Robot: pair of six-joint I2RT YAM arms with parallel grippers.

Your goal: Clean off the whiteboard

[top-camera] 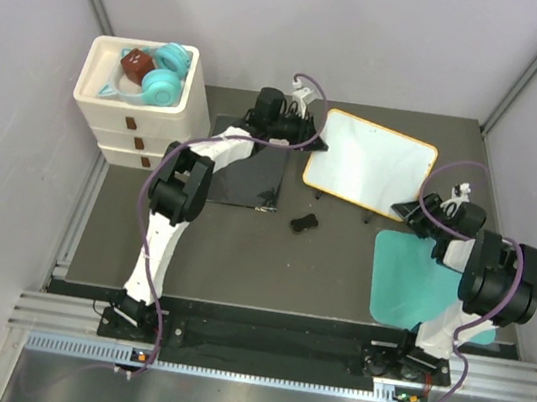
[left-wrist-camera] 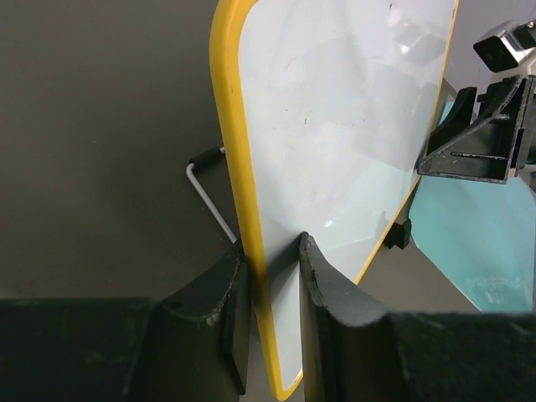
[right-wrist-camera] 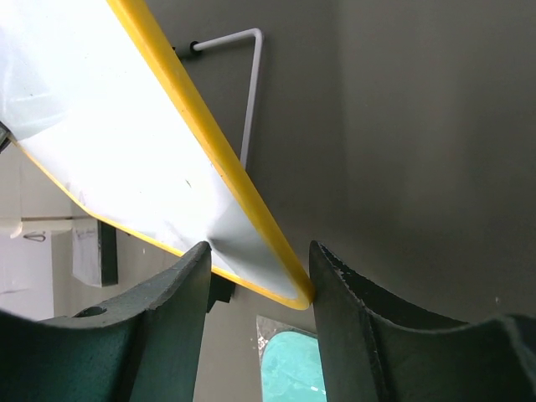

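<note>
Up top in the overhead view, the whiteboard (top-camera: pixel 370 164) has the left gripper (left-wrist-camera: pixel 272 276) clamped on its edge; the right gripper (right-wrist-camera: pixel 260 268) seems to pinch a corner. Wrist views alone show its wire leg (left-wrist-camera: pixel 209 198).

we're looking at the dark table (top-camera: pixel 240 257): a black pad (top-camera: pixel 256 184) lies left of centre, a teal mat (top-camera: pixel 398 281) near right, a small black piece (top-camera: pixel 304 223) between them, near the whiteboard (top-camera: pixel 371 161); white drawers (top-camera: pixel 136 105) at the far left corner.
</note>
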